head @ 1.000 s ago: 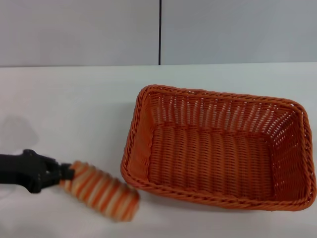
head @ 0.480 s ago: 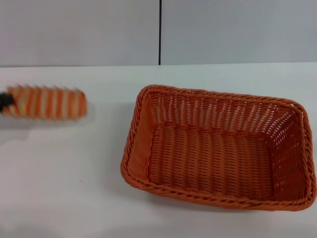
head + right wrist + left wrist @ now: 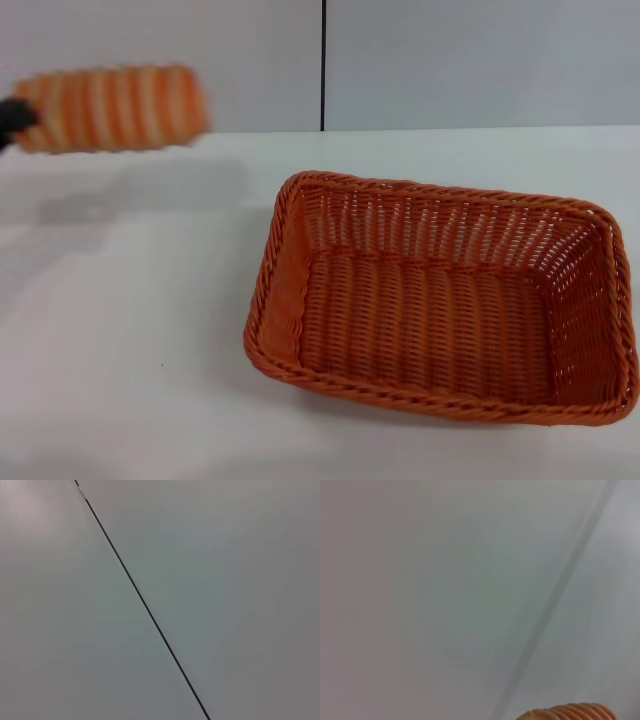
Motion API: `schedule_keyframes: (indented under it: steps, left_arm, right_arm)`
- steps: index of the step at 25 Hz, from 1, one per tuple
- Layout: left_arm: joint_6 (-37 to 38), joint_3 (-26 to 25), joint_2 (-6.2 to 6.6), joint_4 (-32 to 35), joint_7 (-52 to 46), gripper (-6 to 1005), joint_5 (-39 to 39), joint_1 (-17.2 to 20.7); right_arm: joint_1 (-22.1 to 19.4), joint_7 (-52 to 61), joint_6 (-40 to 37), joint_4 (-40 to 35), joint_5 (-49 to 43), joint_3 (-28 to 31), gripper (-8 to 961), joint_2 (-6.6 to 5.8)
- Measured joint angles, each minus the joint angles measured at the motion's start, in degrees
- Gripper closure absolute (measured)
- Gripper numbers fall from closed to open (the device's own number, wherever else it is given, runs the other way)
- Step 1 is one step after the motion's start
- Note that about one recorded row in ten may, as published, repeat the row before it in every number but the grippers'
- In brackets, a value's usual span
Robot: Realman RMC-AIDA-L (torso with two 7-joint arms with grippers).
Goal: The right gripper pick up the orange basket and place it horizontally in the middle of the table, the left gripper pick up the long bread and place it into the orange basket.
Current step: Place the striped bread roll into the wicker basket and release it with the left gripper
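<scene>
The orange basket [image 3: 440,295] lies lengthwise on the white table [image 3: 130,340], right of the middle, with nothing inside it. High at the far left, the long bread [image 3: 112,108] hangs level in the air, striped side showing. My left gripper [image 3: 14,117] is shut on its left end, and only a black tip of it shows at the frame edge. A sliver of the long bread [image 3: 567,712] also shows in the left wrist view. The right gripper is out of view.
A grey wall with a dark vertical seam [image 3: 323,65] stands behind the table. The bread's shadow [image 3: 130,195] falls on the table left of the basket. The right wrist view shows only the wall and the seam [image 3: 145,605].
The left gripper has lifted the bread from low near the table's front left up to high at the far left, turning it level. The basket has not moved.
</scene>
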Motion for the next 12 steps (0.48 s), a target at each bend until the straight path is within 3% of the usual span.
schedule_keyframes:
  steps: [2, 4, 6, 7, 12]
  left_arm:
    - [1.05, 1.51, -0.40, -1.38, 0.31, 910, -0.43, -0.73]
    - [1.30, 7.80, -0.64, -9.07, 2.52, 909, -0.97, -3.68]
    - [1.30, 7.80, -0.64, -9.07, 2.52, 909, -0.97, -3.68]
    - [0.43, 11.04, -0.61, -13.23, 3.86, 909, -0.89, -5.61]
    - [-0.83, 16.24, -0.77, -16.63, 5.33, 910, -0.82, -7.58]
  right_arm:
    - [0.10, -0.14, 0.22, 0.08, -0.03, -0.07, 401, 0.04]
    - [0.31, -0.33, 0.39, 0.10, -0.07, -0.13, 401, 0.09]
    - [0.36, -0.35, 0.46, 0.11, -0.08, -0.14, 401, 0.10]
    - [0.38, -0.33, 0.53, 0.11, -0.07, -0.13, 401, 0.11]
    - [0.66, -0.28, 0.94, 0.88, -0.08, -0.13, 402, 0.12]
